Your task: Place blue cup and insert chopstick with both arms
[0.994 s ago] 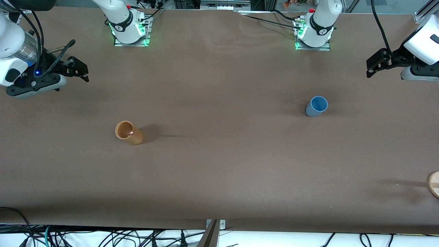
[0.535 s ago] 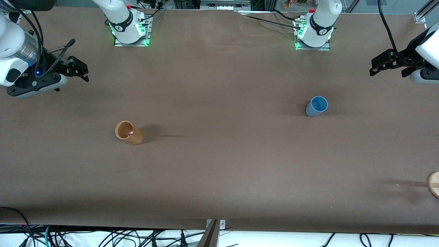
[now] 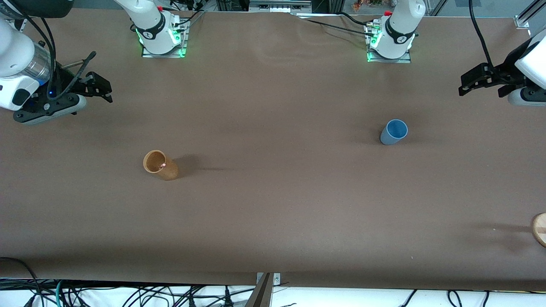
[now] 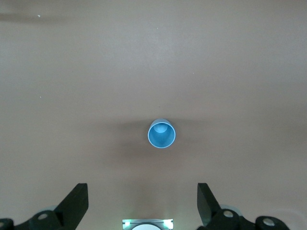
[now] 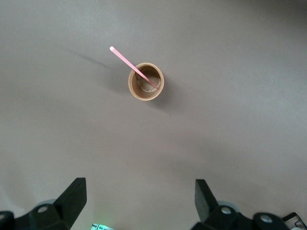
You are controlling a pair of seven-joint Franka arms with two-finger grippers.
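Note:
The blue cup (image 3: 393, 131) stands upright on the brown table toward the left arm's end; it also shows in the left wrist view (image 4: 161, 133), empty. The pinkish-red chopstick (image 5: 132, 67) leans in a tan-orange cup (image 3: 160, 164), with its tip above the rim (image 3: 162, 165); that cup also shows in the right wrist view (image 5: 146, 81). My left gripper (image 3: 469, 83) is open and empty, high over the table's edge at the left arm's end. My right gripper (image 3: 99, 88) is open and empty, high over the right arm's end.
A round wooden disc (image 3: 540, 229) lies at the table's edge at the left arm's end, nearer the front camera. The two green-lit arm bases (image 3: 162, 36) (image 3: 390, 40) stand along the back edge. Cables hang below the front edge.
The left gripper has pulled a little outward toward its end of the table. The right gripper has shifted slightly. The cups and the chopstick have not moved.

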